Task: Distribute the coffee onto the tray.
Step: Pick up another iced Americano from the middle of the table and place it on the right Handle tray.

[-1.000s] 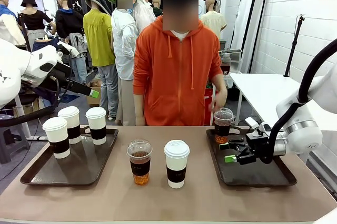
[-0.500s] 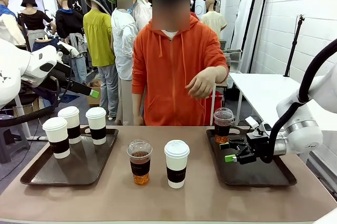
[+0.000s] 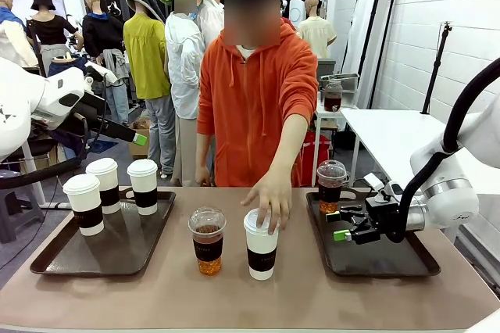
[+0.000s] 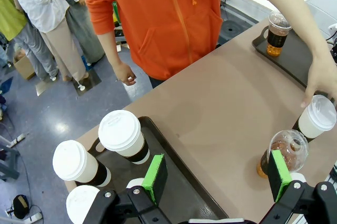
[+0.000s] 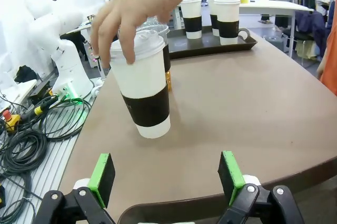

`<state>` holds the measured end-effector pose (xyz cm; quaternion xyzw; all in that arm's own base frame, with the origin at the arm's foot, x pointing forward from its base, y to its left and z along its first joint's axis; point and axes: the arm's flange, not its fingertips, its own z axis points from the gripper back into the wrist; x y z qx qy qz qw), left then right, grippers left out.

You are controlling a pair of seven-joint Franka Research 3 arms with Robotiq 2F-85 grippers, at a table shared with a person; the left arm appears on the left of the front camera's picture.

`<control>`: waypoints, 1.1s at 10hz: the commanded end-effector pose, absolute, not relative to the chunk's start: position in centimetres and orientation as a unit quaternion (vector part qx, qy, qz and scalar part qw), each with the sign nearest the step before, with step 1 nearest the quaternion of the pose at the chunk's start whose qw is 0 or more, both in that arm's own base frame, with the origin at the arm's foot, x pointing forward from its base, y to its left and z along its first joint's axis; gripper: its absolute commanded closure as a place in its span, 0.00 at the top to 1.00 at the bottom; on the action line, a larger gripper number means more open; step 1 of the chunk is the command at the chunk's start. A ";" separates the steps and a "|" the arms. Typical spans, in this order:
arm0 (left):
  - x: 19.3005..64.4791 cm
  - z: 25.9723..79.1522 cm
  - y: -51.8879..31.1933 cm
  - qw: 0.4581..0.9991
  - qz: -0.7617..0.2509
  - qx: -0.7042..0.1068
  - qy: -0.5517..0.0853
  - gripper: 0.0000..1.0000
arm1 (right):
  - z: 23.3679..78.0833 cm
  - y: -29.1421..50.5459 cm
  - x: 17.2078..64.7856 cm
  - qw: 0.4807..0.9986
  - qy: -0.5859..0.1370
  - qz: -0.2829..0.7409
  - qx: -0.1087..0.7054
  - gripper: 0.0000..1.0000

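A brown table stands before a person in an orange hoodie. At its left, the left tray holds three white lidded cups with brown bands, upright and close together. The left gripper hangs above that tray's inner edge, jaws wide apart and holding nothing. On the bare table between the trays, a clear dome-lidded cup of brown liquid stands just beside a fourth white cup, whose lid the person's hand grips from above. The right tray carries a second clear cup at its far left corner. The right gripper sits low over this tray, near that cup but apart from it, jaws spread and empty, facing the middle cups.
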<state>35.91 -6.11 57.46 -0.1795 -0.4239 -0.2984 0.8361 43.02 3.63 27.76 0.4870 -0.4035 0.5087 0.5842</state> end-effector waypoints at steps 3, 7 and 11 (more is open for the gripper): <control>35.9 57.4 -6.0 0.837 -0.297 -0.182 -0.422 1.00 | 27.8 3.7 43.0 0.583 -0.404 0.509 0.489 1.00; 35.9 57.4 -6.0 0.837 -0.297 -0.182 -0.422 1.00 | 27.8 3.7 43.0 0.583 -0.404 0.509 0.489 1.00; 35.9 57.4 -6.0 0.837 -0.297 -0.182 -0.422 1.00 | 27.8 3.7 43.0 0.583 -0.404 0.509 0.489 1.00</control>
